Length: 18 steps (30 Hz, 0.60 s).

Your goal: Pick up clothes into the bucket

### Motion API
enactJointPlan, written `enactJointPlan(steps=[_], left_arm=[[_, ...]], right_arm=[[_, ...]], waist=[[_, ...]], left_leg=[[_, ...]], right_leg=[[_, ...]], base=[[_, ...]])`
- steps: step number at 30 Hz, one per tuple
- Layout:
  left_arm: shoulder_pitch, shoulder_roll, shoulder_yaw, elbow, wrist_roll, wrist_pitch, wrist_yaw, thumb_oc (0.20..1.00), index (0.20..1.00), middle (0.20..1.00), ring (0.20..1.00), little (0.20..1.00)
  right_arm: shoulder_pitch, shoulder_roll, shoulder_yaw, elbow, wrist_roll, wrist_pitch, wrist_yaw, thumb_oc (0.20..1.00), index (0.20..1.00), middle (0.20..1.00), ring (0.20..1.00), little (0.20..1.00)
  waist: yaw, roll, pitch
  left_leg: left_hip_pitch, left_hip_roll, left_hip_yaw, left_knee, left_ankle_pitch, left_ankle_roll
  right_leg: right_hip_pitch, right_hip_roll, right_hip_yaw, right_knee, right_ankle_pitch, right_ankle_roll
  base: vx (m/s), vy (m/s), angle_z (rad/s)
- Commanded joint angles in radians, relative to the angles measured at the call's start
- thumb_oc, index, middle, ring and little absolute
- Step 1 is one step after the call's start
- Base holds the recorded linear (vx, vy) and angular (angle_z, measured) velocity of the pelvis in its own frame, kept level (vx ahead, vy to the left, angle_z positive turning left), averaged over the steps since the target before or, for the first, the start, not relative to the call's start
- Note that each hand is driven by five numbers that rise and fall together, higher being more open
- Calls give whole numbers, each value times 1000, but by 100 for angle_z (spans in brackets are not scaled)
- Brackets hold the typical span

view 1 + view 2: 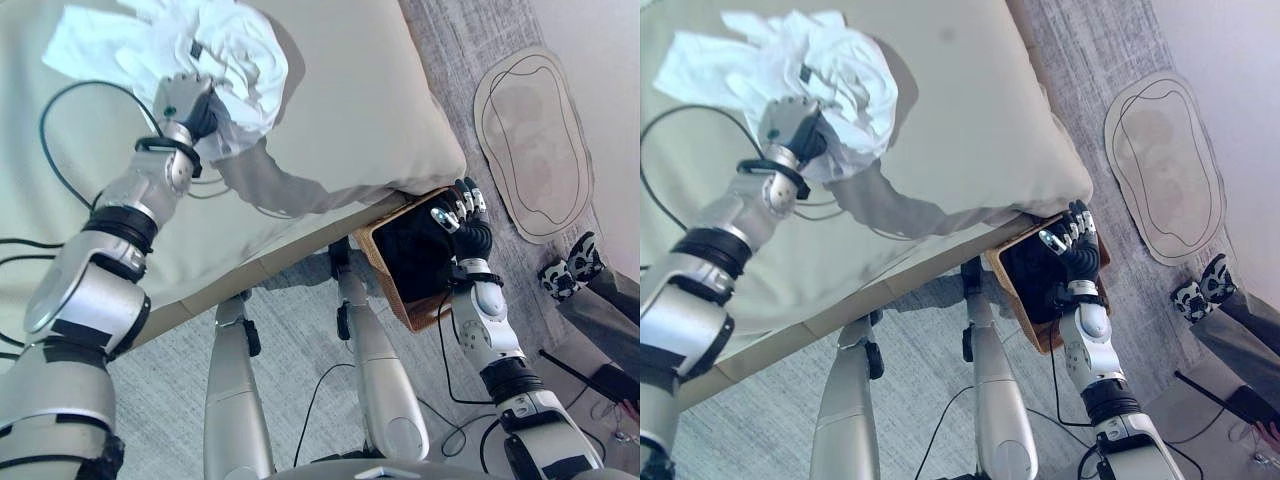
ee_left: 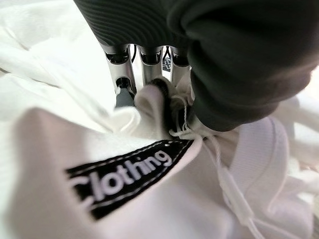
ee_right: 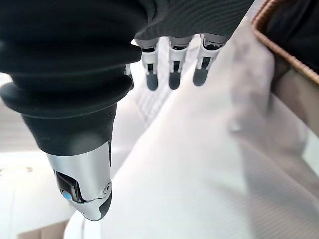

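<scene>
A crumpled white garment [image 1: 235, 50] lies on the pale green bed [image 1: 350, 110] at the far left. My left hand [image 1: 185, 100] rests on its near edge, fingers curled into the cloth. In the left wrist view the fingers [image 2: 124, 79] pinch a fold of the white garment [image 2: 149, 204] beside its black label [image 2: 124, 174]. A woven bucket [image 1: 385, 270] with a dark lining stands on the floor at the bed's near right corner. My right hand [image 1: 462, 215] hovers at its far rim with straight fingers [image 3: 172, 74] and holds nothing.
The bed's corner overhangs the bucket [image 1: 1015, 290]. An oval beige mat [image 1: 535, 140] lies on the grey carpet to the right. A person's patterned shoe [image 1: 570, 268] and trouser leg show at the right edge.
</scene>
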Motion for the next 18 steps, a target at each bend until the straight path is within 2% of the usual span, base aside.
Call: enactJointPlan(steps=[1,6,12,13,14,15,16,18], left_arm=[[98,-22,77,-59,15,-25,5,200,200,200,200,200],[274,-65,176,-201,-22,-58,22,200,200,200,200,200],[426,-127,231,-337,-84,-105,3,200,200,200,200,200],[463,-141,233,-391,-92,-120,-15,200,200,200,200,200],[463,-140,234,-392,-92,-119,-16,200,200,200,200,200],[497,-153,238,-462,-113,-140,-43,200,200,200,200,200],[498,-153,239,-464,-113,-139,-45,200,200,200,200,200],[533,-160,247,-516,-124,-158,-57,200,200,200,200,200]], right_arm=[[37,-49,-48,-42,-6,-33,-19,1000,1000,1000,1000,1000],[52,-42,-63,-36,-33,-25,-39,1000,1000,1000,1000,1000],[64,-48,-69,-7,-115,-2,-73,1000,1000,1000,1000,1000],[66,-60,-67,16,-177,15,-88,1000,1000,1000,1000,1000],[66,-60,-67,15,-178,15,-89,1000,1000,1000,1000,1000],[56,-95,-46,39,-330,46,-129,1000,1000,1000,1000,1000],[55,-95,-45,39,-332,47,-131,1000,1000,1000,1000,1000],[37,-132,-11,42,-480,73,-158,1000,1000,1000,1000,1000]], waist=[[-6,38,-6],[31,43,-8],[70,56,-14],[85,61,-21],[83,61,-20],[102,70,-27],[99,70,-26],[113,79,-38]], left_leg=[[-25,-1,-43,40,-21,40],[70,2,-49,8,-19,35],[210,4,-67,-57,5,26],[258,10,-74,-69,1,23],[258,8,-74,-74,8,23],[306,12,-83,-93,9,18],[306,11,-84,-97,16,18],[352,16,-91,-119,20,15]], right_leg=[[84,-47,-68,8,-23,57],[163,-46,-79,15,-46,47],[293,-42,-98,2,-64,34],[342,-39,-103,-4,-75,29],[342,-41,-104,-8,-70,29],[388,-33,-117,-13,-84,25],[388,-34,-118,-16,-79,25],[431,-28,-124,-24,-88,22]], base=[[14,-60,1],[10,-46,-1],[17,-90,6],[19,-48,10],[63,-118,16],[10,-64,11],[41,-89,20],[42,-58,20]])
